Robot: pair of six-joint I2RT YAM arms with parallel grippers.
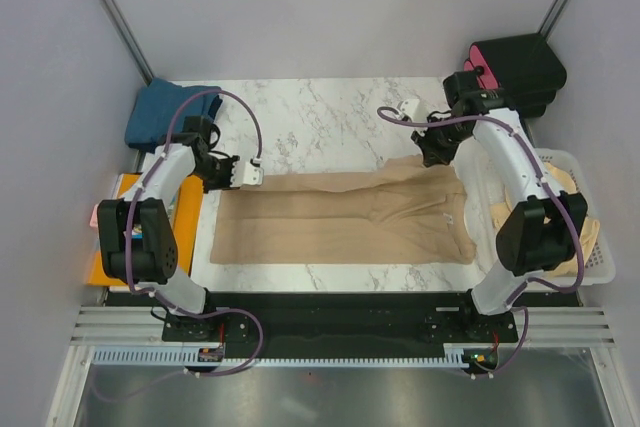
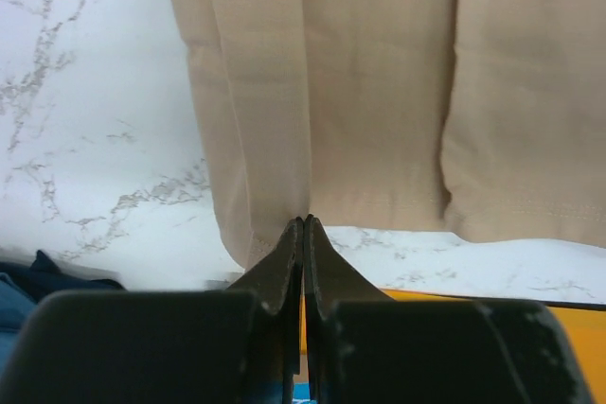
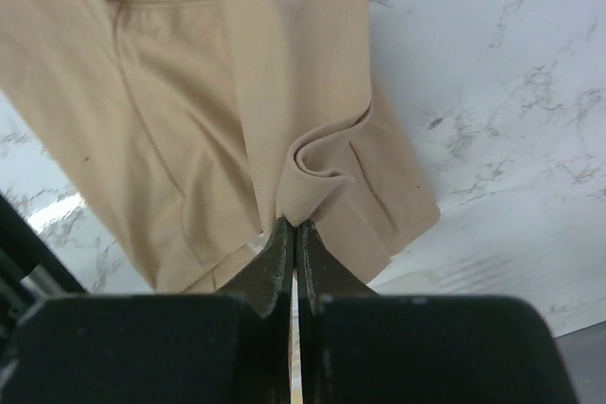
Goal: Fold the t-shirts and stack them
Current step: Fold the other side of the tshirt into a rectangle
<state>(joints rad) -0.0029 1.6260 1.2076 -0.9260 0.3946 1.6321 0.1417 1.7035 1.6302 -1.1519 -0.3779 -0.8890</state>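
Evidently the folding step is in hand, with stacking yet to come: on the marble table (image 1: 330,107) the tan shirt (image 1: 340,222) lies stretched out as a long band from left to right, between the two arms. A white basket (image 1: 603,265) at the right edge holds more pale cloth (image 1: 590,232), and a dark blue shirt (image 1: 165,117) sits folded at the far left corner, well apart from the tan one. The left gripper (image 1: 243,175) is raised a little above the table at the far corner of the band's left end, its fingers pressed together with the hem seemingly nipped between the tips. The right gripper (image 1: 437,154) is at the far corner of the right end, fingers likewise clamped on a pinch of cloth. With both far corners held, the next move probably calls for the arms to lay that edge down and let it go. The cloth is plain, soft and thin, layered lengthwise, with overlapping flaps showing in the left wrist view. Its stitched hem (image 2: 379,207) lies flat, while at the right fingertips a small pucker (image 3: 317,169) bunches up.
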